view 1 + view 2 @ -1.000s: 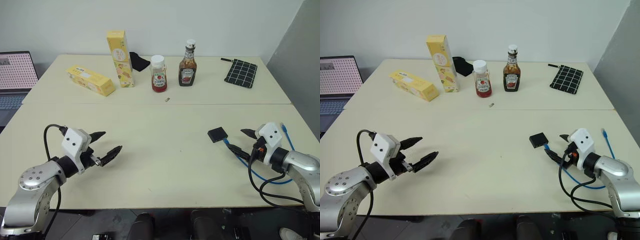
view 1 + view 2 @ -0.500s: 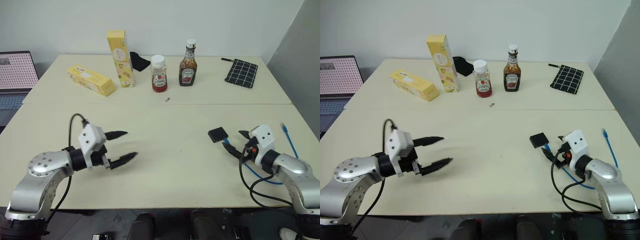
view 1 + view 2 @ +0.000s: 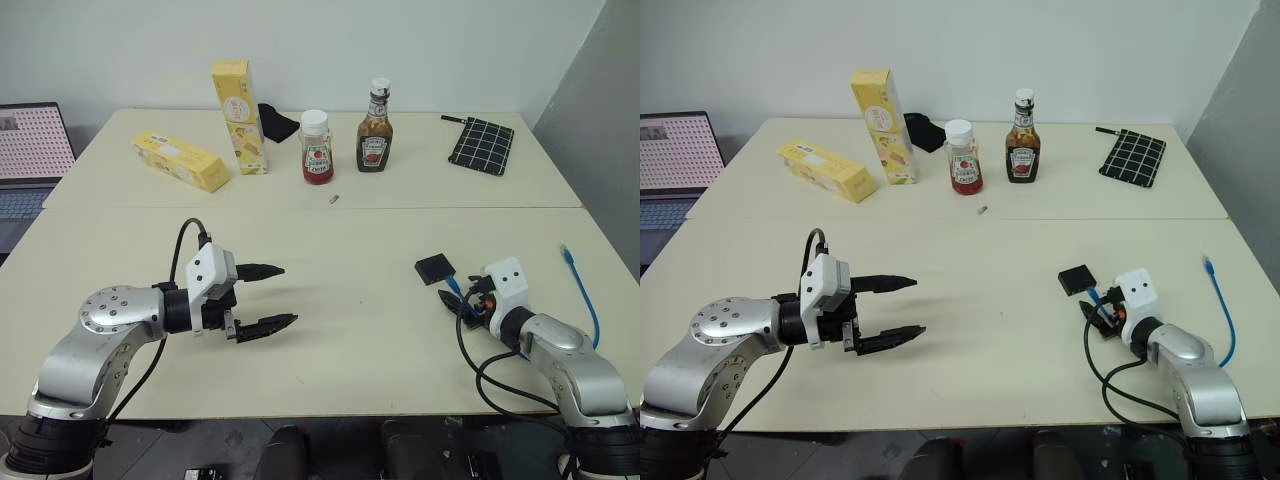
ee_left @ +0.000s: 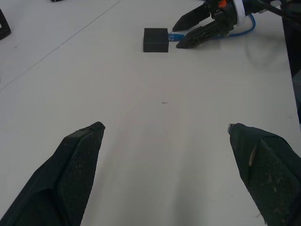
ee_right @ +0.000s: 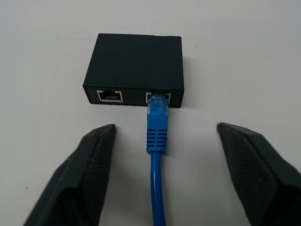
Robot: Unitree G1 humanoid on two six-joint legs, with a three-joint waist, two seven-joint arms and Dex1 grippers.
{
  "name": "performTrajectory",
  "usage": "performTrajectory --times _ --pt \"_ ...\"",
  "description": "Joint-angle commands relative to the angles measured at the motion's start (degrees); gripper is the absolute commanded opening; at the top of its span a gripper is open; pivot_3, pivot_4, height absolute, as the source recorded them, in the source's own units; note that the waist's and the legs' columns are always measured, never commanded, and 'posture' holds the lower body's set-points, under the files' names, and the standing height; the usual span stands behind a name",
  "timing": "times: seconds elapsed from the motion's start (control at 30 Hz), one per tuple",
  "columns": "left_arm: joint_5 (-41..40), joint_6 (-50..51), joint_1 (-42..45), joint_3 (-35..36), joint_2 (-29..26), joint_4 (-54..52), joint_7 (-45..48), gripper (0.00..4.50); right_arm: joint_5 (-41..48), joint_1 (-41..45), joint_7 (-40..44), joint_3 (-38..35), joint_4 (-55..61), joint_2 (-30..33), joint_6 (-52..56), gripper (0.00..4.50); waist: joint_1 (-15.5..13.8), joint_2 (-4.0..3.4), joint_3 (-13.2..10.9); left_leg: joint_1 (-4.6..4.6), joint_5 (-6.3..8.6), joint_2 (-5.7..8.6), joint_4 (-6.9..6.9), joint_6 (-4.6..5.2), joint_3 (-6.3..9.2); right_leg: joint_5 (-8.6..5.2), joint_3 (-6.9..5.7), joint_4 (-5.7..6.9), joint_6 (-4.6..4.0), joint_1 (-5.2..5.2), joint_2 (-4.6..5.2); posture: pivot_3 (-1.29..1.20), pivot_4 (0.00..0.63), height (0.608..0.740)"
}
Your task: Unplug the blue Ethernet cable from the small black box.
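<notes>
Cable [image 5: 156,141]: sits plugged into one of two ports on the box [image 5: 135,66], other port bare. Lies with the box at about 4 o'clock on the table [image 3: 340,340], trailing off toward 3 o'clock, where the loose plug [image 3: 566,252] rests.

Right gripper [image 5: 165,126]: has dropped and closed in over the last second, now low over the table with the box at its 12 o'clock. Stands with fingers spread, one on each side of the plug boot, touching neither cable nor box. Looks narrower than a second ago, so probably closing for the pinch.

Left gripper [image 3: 286,294]: has swung in from about 8 o'clock toward mid-table, fingers spread wide, nothing between them, pointing at the box at 3 o'clock but well apart from it.

Means approach done, grasp not yet made; box unbraced, so may slide with the pull unless pinned first.
</notes>
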State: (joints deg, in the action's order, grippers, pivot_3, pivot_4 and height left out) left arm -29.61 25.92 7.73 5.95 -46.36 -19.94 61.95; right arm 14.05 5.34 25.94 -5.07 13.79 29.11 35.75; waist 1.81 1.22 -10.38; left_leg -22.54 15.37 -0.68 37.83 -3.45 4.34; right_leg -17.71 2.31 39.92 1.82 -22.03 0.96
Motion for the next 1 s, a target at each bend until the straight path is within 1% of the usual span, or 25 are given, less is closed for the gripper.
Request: performTrajectory --times 0.03,0.1,0.13,0.17,0.3,0.37,0.47,0.6,0.73,0.77,0.87,0.93,1.0 --pt "-1.75 0.19 0.13 0.76 0.00 -2.29 -0.14 4.50 -1.89 0.94 -0.02 1.09 0.59 1.57 0.03 2.65 0.01 0.00 0.00 0.00 0.00 0.00 0.00 0.00 0.00 0.00 0.00 0.00 0.00 0.00 0.00 0.00 0.150 0.740" --pt "-2.03 0.20 0.09 0.98 0.41 -2.36 -0.64 4.50 -2.27 1.21 -0.02 1.55 0.51 1.90 0.03 2.09 0.01 0.00 0.00 0.00 0.00 0.00 0.00 0.00 0.00 0.00 0.00 0.00 0.00 0.00 0.00 0.00 0.150 0.740" --pt "-2.23 0.25 0.05 1.08 0.64 -2.46 -0.93 4.50 -2.26 1.25 -0.03 1.58 0.47 1.95 0.07 1.94 0.00 0.00 0.00 0.00 0.00 0.00 0.01 0.00 0.00 0.00 0.00 0.00 0.00 0.00 0.00 0.00 0.150 0.740" --pt "-2.64 0.40 0.08 1.28 1.04 -2.49 -1.27 4.50 -2.60 1.49 0.01 1.81 0.35 2.26 0.10 1.55 0.00 0.00 0.00 0.00 0.00 0.00 0.01 0.00 0.00 0.00 0.00 0.00 0.00 0.01 0.00 0.00 0.150 0.740" --pt "-3.61 0.84 0.01 1.77 1.69 -2.46 -2.09 4.50 -3.40 2.42 0.99 2.60 0.13 3.76 -0.29 0.49 -0.02 0.01 0.00 0.00 0.00 0.00 0.03 0.00 0.00 0.00 0.00 0.00 0.00 0.01 0.03 0.00 0.150 0.740" --pt "-3.42 0.84 -0.13 1.72 1.54 -2.25 -2.13 4.50 -4.18 3.32 2.31 3.55 0.41 5.20 -1.52 0.15 -0.03 0.00 0.00 0.00 0.00 0.01 0.02 0.00 0.00 0.00 0.00 0.00 0.00 0.01 0.03 0.00 0.150 0.740" --pt "-4.15 1.81 0.03 2.02 1.52 -1.75 -2.35 4.50 -5.68 5.24 4.54 5.47 1.23 7.34 -4.09 0.15 -0.01 0.00 0.00 -0.01 0.00 0.01 0.02 0.00 -0.01 0.00 -0.01 0.00 0.00 0.00 0.02 0.00 0.150 0.740" --pt "-8.66 7.31 2.31 3.83 2.01 0.70 -4.00 4.50 -9.18 11.12 10.33 10.62 1.64 9.76 -15.00 0.15 0.18 -0.03 -0.03 0.01 0.00 0.01 0.02 0.00 0.00 0.00 0.01 0.02 0.00 -0.02 -0.03 0.00 0.150 0.740" --pt "-16.59 15.29 5.26 6.55 3.43 2.78 -6.72 4.50 -14.72 17.22 15.81 16.80 -1.90 10.68 -32.56 0.15 0.20 -0.02 -0.04 -0.01 0.00 0.01 0.02 0.00 0.01 0.00 -0.04 0.02 0.00 -0.05 -0.15 0.00 0.150 0.740" --pt "-17.71 16.60 5.70 6.90 3.60 2.99 -7.13 4.50 -15.47 18.15 16.66 17.63 -2.83 10.68 -35.34 0.15 0.19 -0.01 -0.04 -0.03 0.00 0.00 0.02 0.00 0.02 0.00 -0.06 0.01 -0.01 -0.06 -0.15 0.00 0.150 0.740" --pt "-23.64 22.28 7.07 7.65 3.72 3.37 -7.02 4.50 -18.83 23.58 19.46 21.42 -7.63 10.08 -49.10 0.15 0.16 0.00 -0.05 -0.06 0.00 -0.03 0.03 0.00 0.06 0.00 -0.05 -0.01 -0.01 -0.07 -0.11 0.00 0.150 0.740" --pt "-25.94 24.58 7.79 7.77 3.88 3.50 -7.42 4.50 -19.68 26.48 20.74 22.74 -10.58 9.33 -54.90 0.15 0.17 0.00 -0.06 -0.07 -0.01 -0.04 0.06 0.00 0.09 0.00 -0.03 0.01 0.00 -0.07 0.01 0.00 0.150 0.740" --pt "-26.35 25.23 8.19 7.26 4.14 3.20 -8.05 4.50 -20.06 28.66 21.63 23.35 -13.24 8.64 -58.75 0.15 0.13 0.00 -0.06 -0.06 -0.01 -0.03 0.09 -0.01 0.11 0.00 -0.02 0.02 0.00 -0.07 0.04 0.00 0.150 0.740"
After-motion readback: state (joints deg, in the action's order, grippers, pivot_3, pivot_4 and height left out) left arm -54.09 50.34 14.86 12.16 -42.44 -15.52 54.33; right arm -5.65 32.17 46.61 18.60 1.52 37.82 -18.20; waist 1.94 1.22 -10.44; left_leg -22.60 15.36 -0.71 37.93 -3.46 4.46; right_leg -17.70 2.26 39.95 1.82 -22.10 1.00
